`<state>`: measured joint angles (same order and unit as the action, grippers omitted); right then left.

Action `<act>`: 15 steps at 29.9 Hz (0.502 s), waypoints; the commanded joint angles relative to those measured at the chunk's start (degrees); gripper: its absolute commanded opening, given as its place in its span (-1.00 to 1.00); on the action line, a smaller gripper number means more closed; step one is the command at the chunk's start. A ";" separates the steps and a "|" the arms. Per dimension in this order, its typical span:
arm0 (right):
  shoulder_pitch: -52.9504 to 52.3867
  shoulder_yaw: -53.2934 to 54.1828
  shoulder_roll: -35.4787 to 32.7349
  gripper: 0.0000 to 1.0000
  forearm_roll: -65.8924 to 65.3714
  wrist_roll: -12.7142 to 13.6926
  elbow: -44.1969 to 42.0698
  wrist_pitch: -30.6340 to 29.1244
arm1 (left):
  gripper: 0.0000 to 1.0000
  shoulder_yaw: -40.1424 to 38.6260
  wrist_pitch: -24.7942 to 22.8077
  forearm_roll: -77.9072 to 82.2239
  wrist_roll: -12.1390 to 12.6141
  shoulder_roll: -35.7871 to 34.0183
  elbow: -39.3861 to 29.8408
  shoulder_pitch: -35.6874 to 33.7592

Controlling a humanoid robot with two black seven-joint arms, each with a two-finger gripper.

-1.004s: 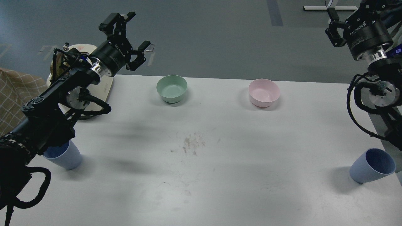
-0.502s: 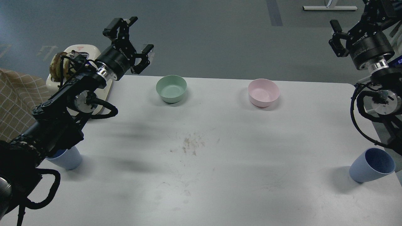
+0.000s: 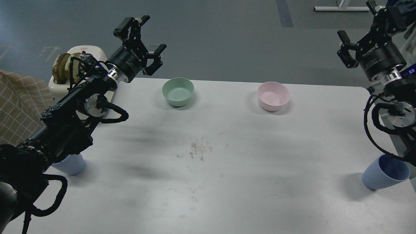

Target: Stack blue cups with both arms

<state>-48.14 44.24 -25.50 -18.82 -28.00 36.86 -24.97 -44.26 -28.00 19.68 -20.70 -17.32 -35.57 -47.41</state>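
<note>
One pale-blue cup stands at the table's right edge, open mouth showing. The other blue cup stands at the left edge, mostly hidden under my left arm. My left gripper is open and empty, held high beyond the table's far left corner, far from both cups. My right gripper is open and empty, raised past the far right corner, well above the right cup.
A green bowl and a pink bowl sit near the white table's far edge. A cream appliance with brown items stands off the far left corner. A checked cloth lies left. Dirt smudges mark the middle.
My left arm has shifted slightly to the right, covering more of the left cup. My right gripper has shifted slightly and turned, staying raised. Both cups and both bowls have stayed in place.
</note>
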 commanded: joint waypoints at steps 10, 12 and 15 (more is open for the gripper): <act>0.06 0.06 -0.16 1.00 0.01 0.00 0.15 -0.43 | 0.96 0.05 0.00 0.27 -2.07 0.53 -0.46 -0.14; 0.06 0.06 -0.16 1.00 0.01 0.00 0.23 -0.43 | 0.96 0.05 0.00 0.27 -2.07 0.53 -0.46 -0.14; 0.06 0.06 -0.16 1.00 0.10 0.00 0.23 -0.43 | 0.96 0.05 0.00 0.27 -2.07 0.71 -0.46 -0.14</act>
<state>-48.07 44.30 -25.67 -18.79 -28.00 37.03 -25.41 -44.19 -28.00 19.95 -22.77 -16.74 -36.04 -47.59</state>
